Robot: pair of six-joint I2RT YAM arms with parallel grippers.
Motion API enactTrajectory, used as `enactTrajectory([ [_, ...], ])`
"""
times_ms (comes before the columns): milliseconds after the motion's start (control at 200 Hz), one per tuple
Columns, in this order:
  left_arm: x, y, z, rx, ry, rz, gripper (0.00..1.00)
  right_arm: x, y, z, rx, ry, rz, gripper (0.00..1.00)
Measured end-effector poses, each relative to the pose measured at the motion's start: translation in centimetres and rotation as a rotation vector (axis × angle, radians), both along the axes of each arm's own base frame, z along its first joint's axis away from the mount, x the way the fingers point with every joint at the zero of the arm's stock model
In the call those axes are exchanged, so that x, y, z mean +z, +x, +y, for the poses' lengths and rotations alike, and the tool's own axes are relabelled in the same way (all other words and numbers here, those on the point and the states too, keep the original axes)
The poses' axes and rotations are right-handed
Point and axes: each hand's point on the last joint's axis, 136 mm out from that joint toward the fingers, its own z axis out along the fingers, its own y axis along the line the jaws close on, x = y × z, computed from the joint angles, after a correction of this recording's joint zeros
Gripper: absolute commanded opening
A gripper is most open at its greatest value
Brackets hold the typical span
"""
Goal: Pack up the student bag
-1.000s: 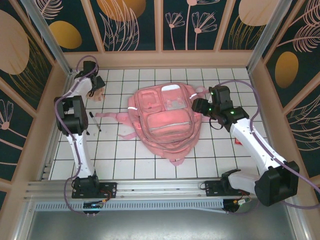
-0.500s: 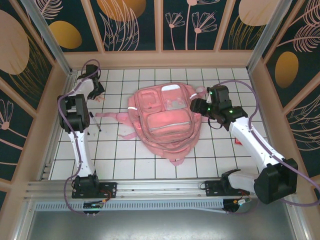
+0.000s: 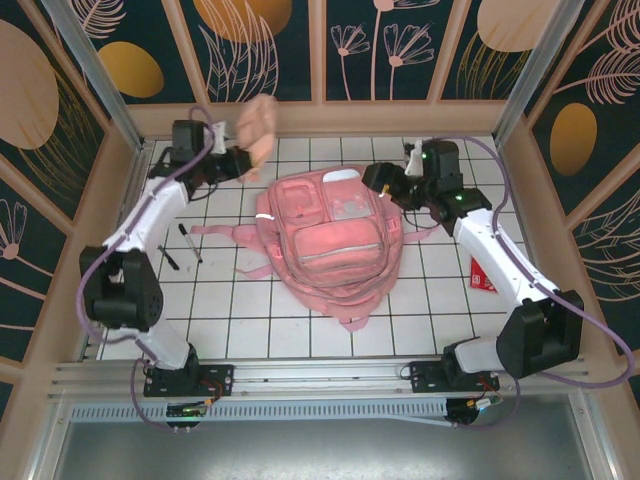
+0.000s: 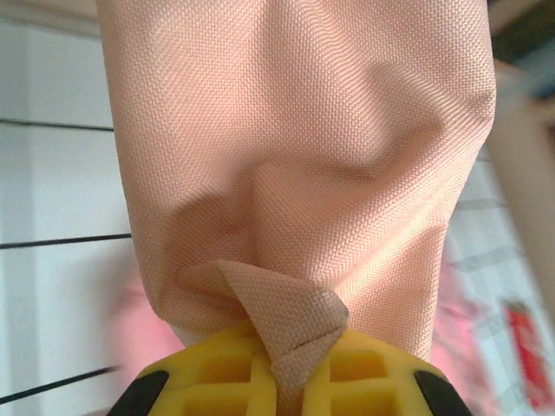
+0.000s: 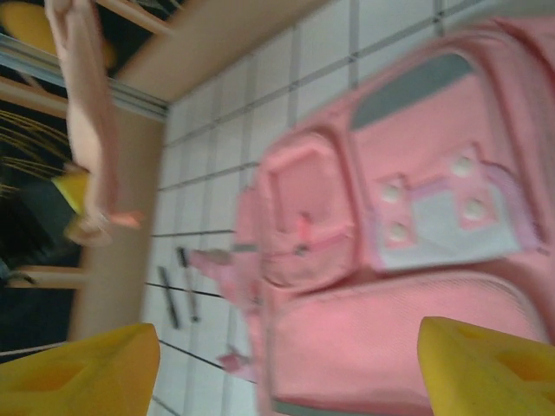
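The student bag point(image 3: 330, 240) lies flat on my worktop point(image 3: 420, 305), front face up, about midway between my two arms. Its top end points toward the far wall and its bottom toward my bases. It is a large, soft pink fabric backpack, slumped and a little rumpled. A zip pocket point(image 3: 298, 210) sits on the upper left of the front, with a whitish patch point(image 3: 352, 208) just beside it on the right and a wider pocket below both. A pale reflective strip point(image 3: 334, 256) crosses that lower pocket. A pink strap point(image 3: 215, 232) trails left across the tiles. From my right wrist the student bag point(image 5: 390, 329) looks blurred, and the whitish patch point(image 5: 434, 230) carries round pale studs.
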Motion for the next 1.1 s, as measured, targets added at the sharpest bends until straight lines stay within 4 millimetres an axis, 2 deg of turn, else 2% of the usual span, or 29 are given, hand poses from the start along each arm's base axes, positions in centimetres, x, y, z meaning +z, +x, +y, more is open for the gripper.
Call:
enactTrajectory([
  [75, 1.0, -3.4, -5.2, -0.154, -0.051, -0.052, 0.0, 2.0, 0.2, 0.8, 0.016, 0.1, -0.013, 0.89],
  [165, 0.5, -6.1, -9.0, -0.263, -0.087, -0.056, 0.0, 3.3, 0.3, 1.5, 0.034, 0.166, -0.025, 0.9],
  [260, -0.7, -7.7, -11.0, -0.297, -0.114, -0.025, 0.0, 3.9, 0.4, 1.8, 0.028, 0.206, -0.014, 0.89],
  [360, -1.7, -9.1, -12.8, -0.319, -0.132, 0.01, 0.0, 3.6, 0.0, 2.8, 0.023, 0.23, 0.012, 0.88],
  [541, -1.3, -12.2, -16.3, -0.371, -0.22, 0.048, 0.01, 0.5, -1.1, 5.3, -0.033, 0.2, 0.107, 0.87],
  [576, -1.2, -13.0, -16.8, -0.379, -0.238, 0.058, 0.02, -0.1, -0.9, 5.4, -0.06, 0.181, 0.118, 0.82],
  [621, -1.2, -13.8, -17.3, -0.391, -0.25, 0.063, 0.05, -0.9, -0.6, 5.2, -0.097, 0.159, 0.131, 0.65],
  [681, -1.1, -14.7, -17.9, -0.41, -0.258, 0.067, 0.09, -1.7, -0.2, 4.8, -0.127, 0.126, 0.13, 0.23],
  [706, -1.0, -15.0, -18.1, -0.417, -0.26, 0.067, 0.17, -2.0, 0.0, 4.7, -0.138, 0.117, 0.13, 0.12],
  [756, -1.2, -15.4, -18.3, -0.418, -0.261, 0.073, 0.41, -2.2, 0.2, 4.5, -0.146, 0.102, 0.121, 0.01],
  [786, -1.2, -15.4, -18.3, -0.418, -0.257, 0.069, 0.48, -2.3, 0.2, 4.4, -0.146, 0.085, 0.112, 0.0],
  [866, -1.3, -15.3, -17.8, -0.396, -0.234, 0.051, 0.58, -2.2, 0.4, 4.0, -0.135, 0.029, 0.072, 0.0],
  [936, -1.0, -15.1, -17.0, -0.366, -0.194, 0.014, 0.69, -1.5, 0.4, 3.8, -0.095, -0.031, -0.007, 0.0],
  [1006, 0.1, -14.8, -15.9, -0.326, -0.16, -0.04, 0.73, -0.3, 0.0, 3.4, -0.037, -0.099, -0.108, 0.0],
  [1101, 2.0, -14.4, -14.1, -0.281, -0.133, -0.119, 0.74, 2.4, -1.7, 3.2, 0.106, -0.204, -0.317, 0.0],
])
